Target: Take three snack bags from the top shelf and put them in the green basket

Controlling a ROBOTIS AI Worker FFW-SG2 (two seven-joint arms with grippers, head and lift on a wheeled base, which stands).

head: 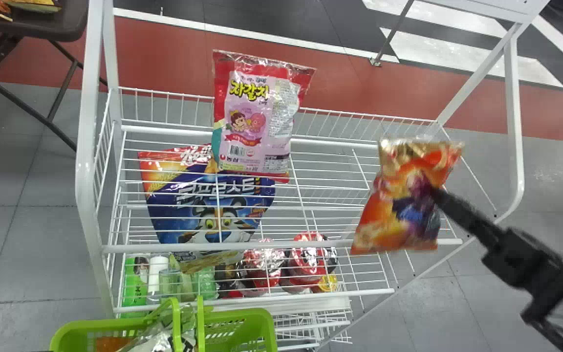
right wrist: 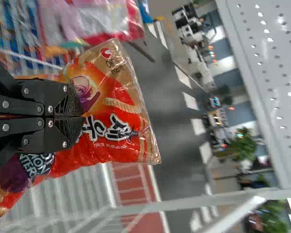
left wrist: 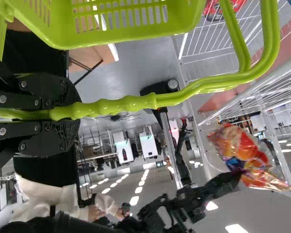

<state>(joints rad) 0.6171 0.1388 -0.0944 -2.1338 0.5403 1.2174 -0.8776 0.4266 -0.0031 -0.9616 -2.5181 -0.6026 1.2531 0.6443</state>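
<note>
Your right gripper [right wrist: 82, 116] is clamped on the orange snack bag [head: 394, 210], pinching it around its middle, above the top shelf [head: 281, 247] near its front right corner. Next out, the pink snack bag [head: 257, 122] sits at that shelf's back edge, left of centre; the blue bag [head: 213, 208] lies beneath the wires, one level down. Off the front left corner is the green basket [head: 257, 332], with a silvery packet [head: 157, 337] in it. Your left gripper [left wrist: 77, 112] has its fingers together around the basket's handle [left wrist: 184, 97].

I'd judge you're at the transfer step: bag secured, drop not yet made. Next, bring it left along the front edge, over the basket's open top, and let go inside the rim. Mind the raised handle, which could catch the bag; hold the basket steady meanwhile.
</note>
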